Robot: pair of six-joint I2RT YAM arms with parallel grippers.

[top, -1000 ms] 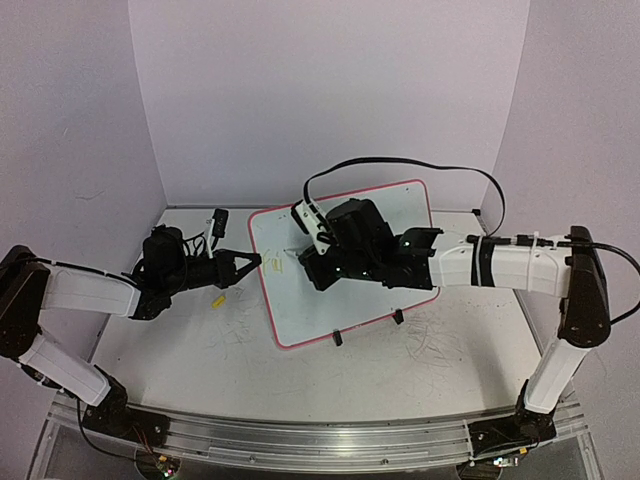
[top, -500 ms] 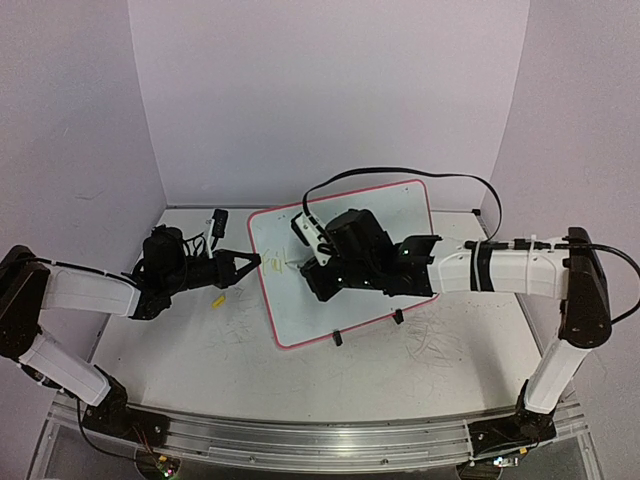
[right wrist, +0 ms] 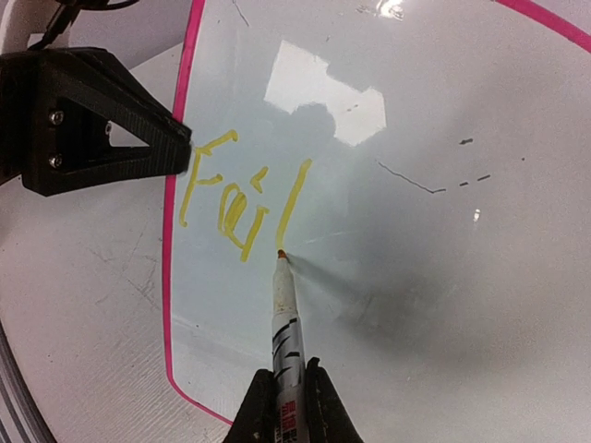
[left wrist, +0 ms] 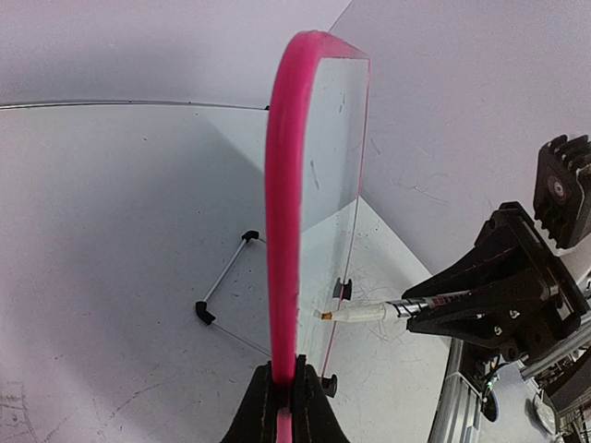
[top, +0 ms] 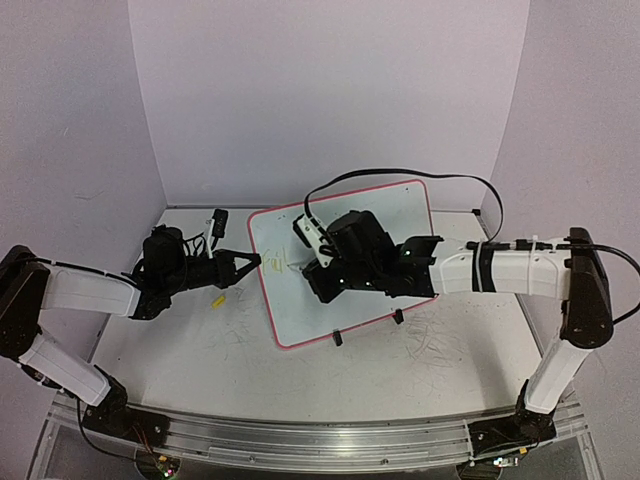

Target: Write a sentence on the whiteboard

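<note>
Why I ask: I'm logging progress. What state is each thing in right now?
whiteboard: standing tilted on its feet, left rim pinched.
sentence: barely begun, a few yellow letters near the left rim.
marker: uncapped, tip on the board at the foot of the last stroke.
left fingers: shut on the whiteboard's rim.
right fingers: shut on the marker.

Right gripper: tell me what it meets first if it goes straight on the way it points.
The whiteboard: the right gripper is shut on a marker whose tip seems to touch the board's face by the yellow letters.
</note>
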